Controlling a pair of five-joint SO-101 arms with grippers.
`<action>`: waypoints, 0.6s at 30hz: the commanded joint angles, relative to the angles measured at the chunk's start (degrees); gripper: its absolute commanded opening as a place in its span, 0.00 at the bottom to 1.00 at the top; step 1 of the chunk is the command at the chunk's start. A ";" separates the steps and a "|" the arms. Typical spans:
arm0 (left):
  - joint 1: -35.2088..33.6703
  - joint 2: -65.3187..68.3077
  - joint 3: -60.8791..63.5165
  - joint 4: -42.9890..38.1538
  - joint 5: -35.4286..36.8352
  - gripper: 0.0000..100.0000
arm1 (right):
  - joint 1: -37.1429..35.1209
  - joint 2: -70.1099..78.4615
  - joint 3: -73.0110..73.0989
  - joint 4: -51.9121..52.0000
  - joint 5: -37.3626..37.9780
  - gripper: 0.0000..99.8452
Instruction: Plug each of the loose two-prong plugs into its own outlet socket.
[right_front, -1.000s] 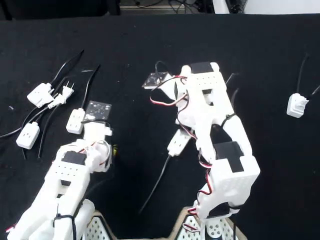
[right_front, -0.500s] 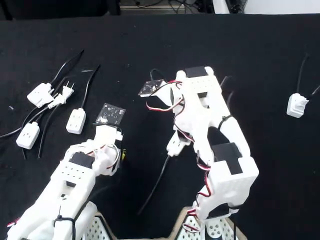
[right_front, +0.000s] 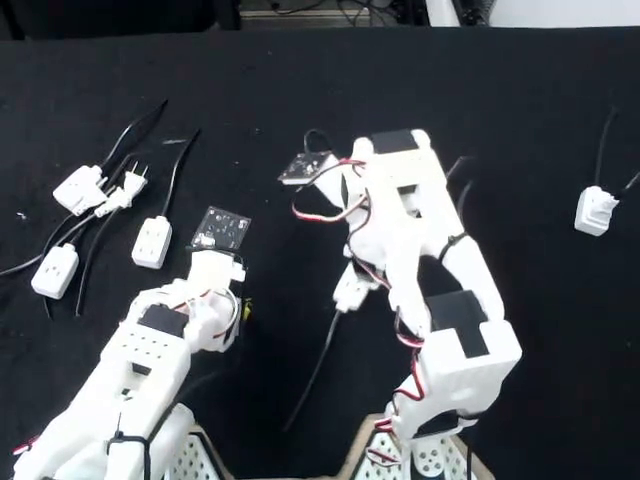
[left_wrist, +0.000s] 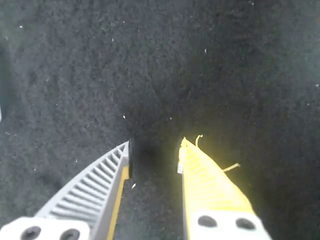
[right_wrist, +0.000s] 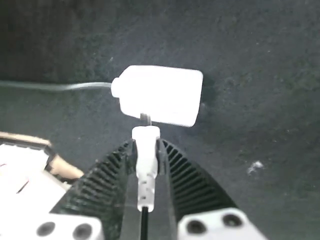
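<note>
My right gripper (right_wrist: 146, 146) is shut on a small white two-prong plug (right_wrist: 146, 167) with a black cord. The plug's prong end touches the side of a white outlet socket (right_wrist: 160, 95), and a short piece of prong shows between them. In the high view that socket (right_front: 351, 290) lies under the right arm's wrist at the table's middle. My left gripper (left_wrist: 154, 147) is open over bare black cloth with nothing between its fingers. It sits at the lower left in the high view, where its yellow fingertip (right_front: 245, 310) shows. A loose plug (right_front: 126, 189) lies at the far left.
Three white sockets (right_front: 152, 242) (right_front: 56, 270) (right_front: 80, 187) with black cords lie in a cluster at the left. Another socket (right_front: 595, 210) sits at the right edge. A black cord (right_front: 315, 365) runs from the middle socket towards the front edge.
The left arm has swung right, away from the socket cluster. The right arm has barely moved with the plug held, staying over the middle socket.
</note>
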 joint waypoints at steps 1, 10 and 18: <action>0.75 -0.70 -0.48 -0.18 0.70 0.17 | 0.62 -3.56 -6.81 4.40 -0.44 0.01; 0.75 -0.70 -0.48 -0.18 0.70 0.17 | 0.53 4.53 -12.97 2.81 -0.35 0.01; 0.75 -0.70 -0.48 -0.18 0.70 0.17 | 2.20 7.34 -15.52 1.93 3.96 0.01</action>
